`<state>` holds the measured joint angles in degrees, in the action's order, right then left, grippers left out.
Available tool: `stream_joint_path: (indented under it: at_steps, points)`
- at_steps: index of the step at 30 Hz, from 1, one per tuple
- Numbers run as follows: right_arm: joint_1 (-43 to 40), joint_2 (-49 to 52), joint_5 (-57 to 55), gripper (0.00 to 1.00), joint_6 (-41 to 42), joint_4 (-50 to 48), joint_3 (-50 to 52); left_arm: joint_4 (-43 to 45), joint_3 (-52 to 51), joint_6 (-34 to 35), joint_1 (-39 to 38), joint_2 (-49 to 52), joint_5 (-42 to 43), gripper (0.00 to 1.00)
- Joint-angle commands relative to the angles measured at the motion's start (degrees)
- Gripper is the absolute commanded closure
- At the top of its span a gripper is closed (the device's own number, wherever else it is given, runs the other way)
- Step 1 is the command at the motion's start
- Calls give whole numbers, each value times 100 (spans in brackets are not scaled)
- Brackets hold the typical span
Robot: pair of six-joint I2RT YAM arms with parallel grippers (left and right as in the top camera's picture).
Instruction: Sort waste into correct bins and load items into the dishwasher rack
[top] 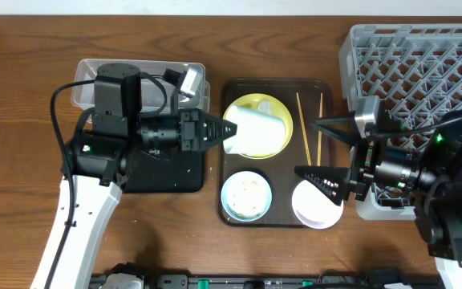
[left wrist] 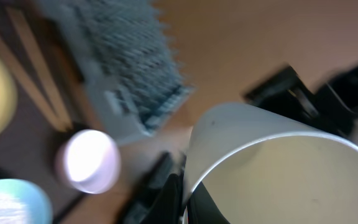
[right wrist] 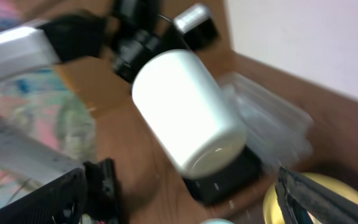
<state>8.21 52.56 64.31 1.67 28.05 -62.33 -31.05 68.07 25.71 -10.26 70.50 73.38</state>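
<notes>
A small white cup (top: 255,132) hangs on its side over the round yellow plate (top: 251,107), and my left gripper (top: 229,130) is shut on its rim. The left wrist view shows the cup's rim (left wrist: 272,162) pinched between the jaws of the left gripper (left wrist: 182,200). My right gripper (top: 318,151) stands open and empty above the dark brown tray (top: 283,217), facing the cup (right wrist: 188,112). Two chopsticks (top: 301,124) lie on that tray beside the plate. The light blue bowl (top: 245,195) and the pinkish-white bowl (top: 318,205) sit at the tray's front. The grey rack (top: 423,64) is at the right.
The clear tub (top: 143,84) lies at the back left, partly under my left arm. The black tray (top: 167,172) sits in front of it. White specks dot the black tray. The right arm reaches over the rack's front part.
</notes>
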Motion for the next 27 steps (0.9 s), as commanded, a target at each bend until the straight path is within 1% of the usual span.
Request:
stream_joint_path:
  at_steps: [1,3,5,12,14,15,18,20,21,23,24,25,27]
  points:
    - [326,197,647,5,205,-284,-68,72,127,-13,28,-44,1239,94]
    - [544,354,365,5,411,-472,-68,74,127,-13,28,-44,1259,94]
    - [741,509,313,6,428,-616,-68,76,127,-13,28,-44,1259,94]
    - [1189,953,315,17,739,-1462,-68,74,127,-13,28,-44,1259,94]
    - [1250,1019,315,22,824,-1572,-68,74,127,-13,28,-44,1259,94]
    - [1292,1049,310,26,857,-1593,-68,74,127,-13,28,-44,1257,94]
    - [1346,1073,321,29,861,-1585,-68,76,127,-37,28,-44,1255,94]
    - [1375,1073,321,29,859,-1585,-68,76,127,-57,28,-44,1255,94]
    - [1390,1073,321,27,859,-1585,-68,74,127,-57,28,-44,1252,93]
    - [1408,1073,321,15,859,-1582,-68,76,127,-57,28,-44,1252,94]
    - [1412,1073,319,14,859,-1574,-68,76,127,-57,28,-44,1252,94]
    - [1412,1073,319,17,859,-1565,-68,76,127,-57,28,-44,1252,94]
    - [1412,1073,317,34,859,-1565,-68,76,127,-57,28,-44,1252,94]
